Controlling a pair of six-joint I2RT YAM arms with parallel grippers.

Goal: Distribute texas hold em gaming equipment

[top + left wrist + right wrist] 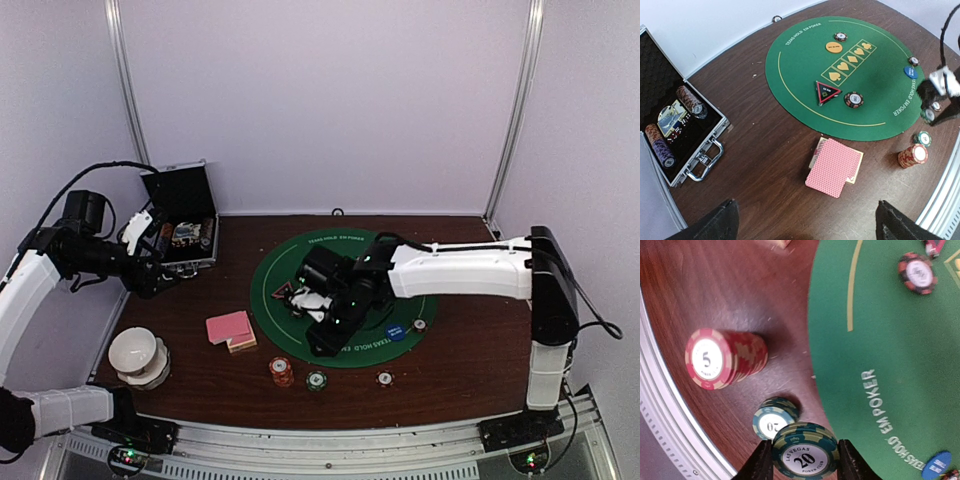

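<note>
Right wrist view: the right gripper clasps a small stack of green chips, both fingers pressed against its rim, over the wood just off the edge of the mat. A second green stack sits just beside it on the table. A taller red stack stands near, further from the mat. A blue disc and a dark chip rest on the mat. In the left wrist view, pink cards lie on the wood beside the mat, with an orange disc on the felt. The left gripper hangs spread wide, holding nothing, near the open case.
</note>
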